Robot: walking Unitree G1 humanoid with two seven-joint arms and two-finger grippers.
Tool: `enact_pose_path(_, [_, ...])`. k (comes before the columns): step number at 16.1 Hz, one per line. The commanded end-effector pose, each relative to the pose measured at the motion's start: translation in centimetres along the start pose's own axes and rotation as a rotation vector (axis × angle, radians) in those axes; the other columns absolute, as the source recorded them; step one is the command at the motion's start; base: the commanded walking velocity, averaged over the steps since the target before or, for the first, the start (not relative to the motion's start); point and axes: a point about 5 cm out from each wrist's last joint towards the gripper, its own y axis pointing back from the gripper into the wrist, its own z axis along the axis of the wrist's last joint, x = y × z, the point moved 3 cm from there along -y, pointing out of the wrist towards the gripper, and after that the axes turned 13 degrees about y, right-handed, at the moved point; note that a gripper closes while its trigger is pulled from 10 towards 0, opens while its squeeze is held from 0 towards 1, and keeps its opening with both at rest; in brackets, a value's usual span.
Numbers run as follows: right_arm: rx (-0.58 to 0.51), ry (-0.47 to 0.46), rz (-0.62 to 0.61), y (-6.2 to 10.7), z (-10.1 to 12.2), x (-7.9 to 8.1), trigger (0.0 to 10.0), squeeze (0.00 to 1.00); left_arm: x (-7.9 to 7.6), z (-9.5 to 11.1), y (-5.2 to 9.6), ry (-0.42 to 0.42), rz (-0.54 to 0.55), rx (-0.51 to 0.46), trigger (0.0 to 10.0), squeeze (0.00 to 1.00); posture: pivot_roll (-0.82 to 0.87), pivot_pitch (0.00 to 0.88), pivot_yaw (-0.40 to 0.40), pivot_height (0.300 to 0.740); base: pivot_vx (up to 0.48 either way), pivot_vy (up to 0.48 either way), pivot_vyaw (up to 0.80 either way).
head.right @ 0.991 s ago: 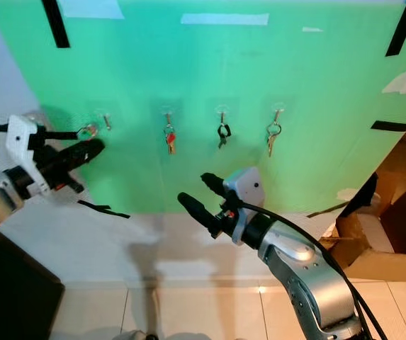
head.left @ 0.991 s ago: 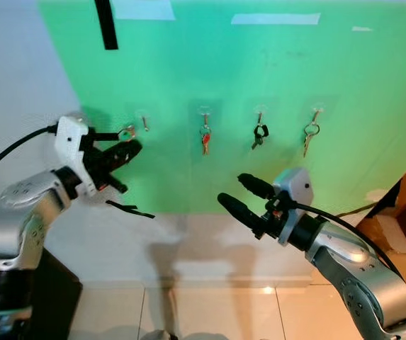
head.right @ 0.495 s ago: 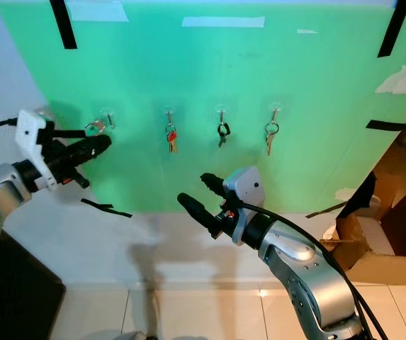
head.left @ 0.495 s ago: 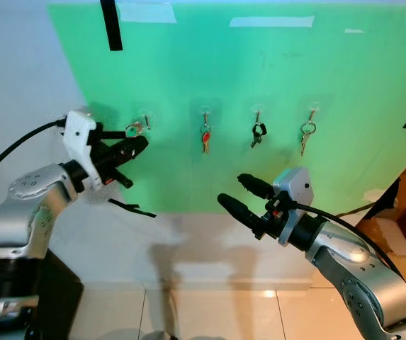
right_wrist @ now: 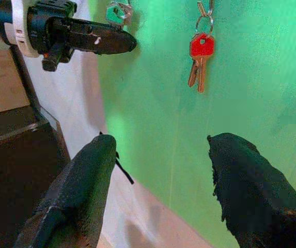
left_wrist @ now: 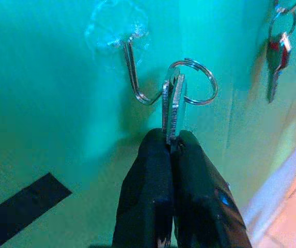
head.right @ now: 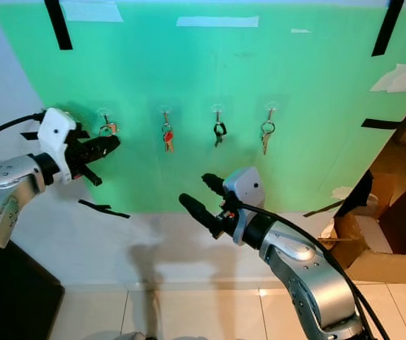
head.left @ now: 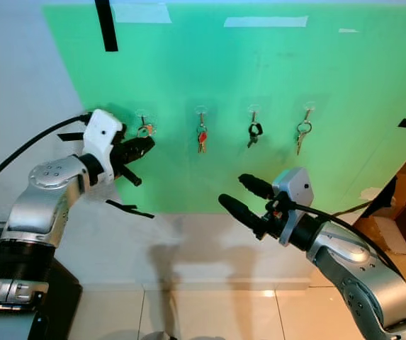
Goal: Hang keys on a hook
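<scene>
Left gripper (left_wrist: 171,146) has its fingers pinched tight on the keys (left_wrist: 172,109), holding them edge-up so the ring (left_wrist: 195,81) sits right at the hook (left_wrist: 132,72) tip on the green board (head.left: 273,85). Can't tell if it's actually threaded on yet. Right gripper (head.left: 239,195) hangs wide open and empty lower down, near the other 3 loaded hooks.
</scene>
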Motion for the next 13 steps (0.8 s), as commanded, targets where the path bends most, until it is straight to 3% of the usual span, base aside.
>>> enact_pose_path(1, [-0.003, 0.014, 0.013, -0.1, 0.4, 0.2, 10.0, 0.0, 1.7, -0.2, 0.5, -0.041, 0.11, 0.038, 10.0, 0.0, -0.03, 0.0, 0.078, 0.74, 0.0, 0.0, 0.0])
enact_pose_path(6, [0.002, 0.019, 0.013, -0.2, 0.3, 0.2, 10.0, 0.0, 2.6, 0.4, 0.7, -0.128, 0.213, 0.035, 10.0, 0.0, -0.03, 0.0, 0.08, 0.74, 0.0, 0.0, 0.0])
enact_pose_path(8, [0.006, 0.02, 0.01, -0.1, 0.2, 0.1, 10.0, 0.0, 3.1, 1.4, 1.4, -0.13, 0.256, -0.018, 10.0, 0.0, -0.03, 0.0, 0.08, 0.74, 0.0, 0.0, 0.0])
enact_pose_path(13, [0.008, 0.018, 0.024, -0.3, 0.1, 0.4, 10.0, 0.0, 3.2, -1.7, 3.4, -0.098, 0.181, 0.16, 10.0, 0.0, -0.02, 0.0, 0.075, 0.74, 0.0, 0.0, 0.0])
